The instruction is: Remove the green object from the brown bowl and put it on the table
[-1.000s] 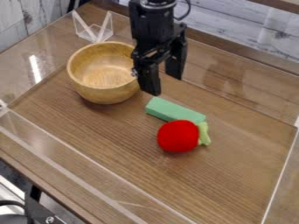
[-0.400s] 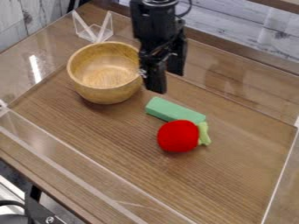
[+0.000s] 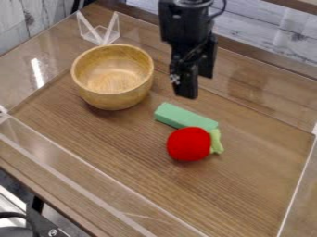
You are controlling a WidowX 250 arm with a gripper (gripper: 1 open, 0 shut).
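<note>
The green object (image 3: 184, 117), a flat light-green block, lies on the table (image 3: 111, 157) to the right of the brown bowl (image 3: 113, 76). Nothing shows inside the bowl. My black gripper (image 3: 190, 76) hangs above the table just behind the block, between the bowl and the right side. Its fingers (image 3: 183, 82) point down, open, with nothing between them. It touches neither the block nor the bowl.
A red round toy fruit (image 3: 190, 144) with a pale green leaf sits just in front of the green block. Low clear acrylic walls (image 3: 297, 185) border the tabletop. A clear folded piece (image 3: 96, 28) stands behind the bowl.
The gripper has moved to the right and slightly up, away from the bowl's rim. The green block, the fruit and the bowl have stayed in place.
</note>
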